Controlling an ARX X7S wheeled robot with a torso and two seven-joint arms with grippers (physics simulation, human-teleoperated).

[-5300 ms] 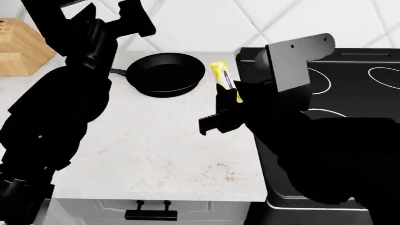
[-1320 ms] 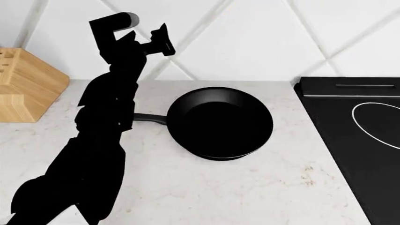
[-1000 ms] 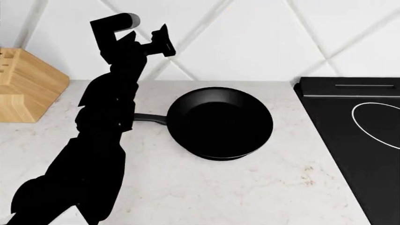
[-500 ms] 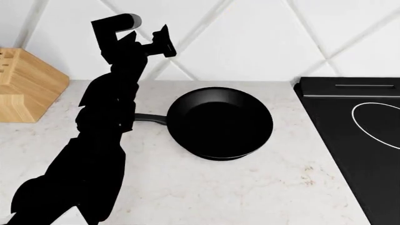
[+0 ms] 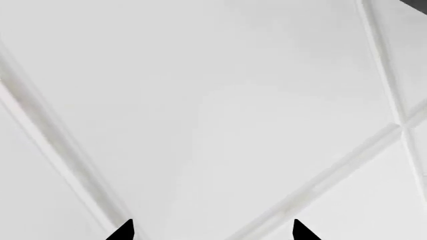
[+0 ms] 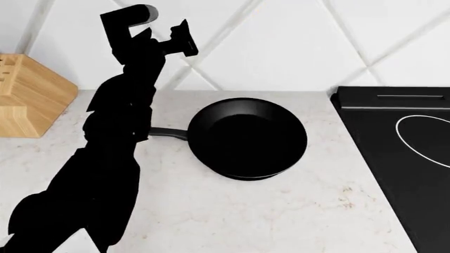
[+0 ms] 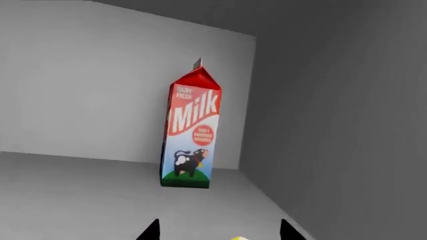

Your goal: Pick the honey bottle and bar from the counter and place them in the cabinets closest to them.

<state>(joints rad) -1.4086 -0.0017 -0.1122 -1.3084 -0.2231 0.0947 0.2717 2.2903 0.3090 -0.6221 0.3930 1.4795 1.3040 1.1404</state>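
Note:
In the right wrist view my right gripper [image 7: 218, 231] reaches into a grey cabinet [image 7: 80, 100]. A small yellow end of the bar [image 7: 239, 238] shows between its two fingertips at the picture's edge, so the gripper looks shut on it. The rest of the bar is hidden. In the head view my left gripper [image 6: 181, 41] is raised high in front of the white tiled wall, above the white speckled counter [image 6: 281, 216]. Its fingers stand wide apart with nothing between them. The honey bottle is out of view. The right arm does not show in the head view.
A red and white milk carton [image 7: 190, 132] stands upright at the cabinet's back, near the right wall. On the counter are a black frying pan [image 6: 247, 138], a wooden knife block [image 6: 28, 97] at the left, and the black stovetop [image 6: 408, 147] at the right.
Over the last second my left arm has risen slightly. The bar that my right gripper held beside the pan 5.3 s ago is gone from there, and the right arm has left the head view.

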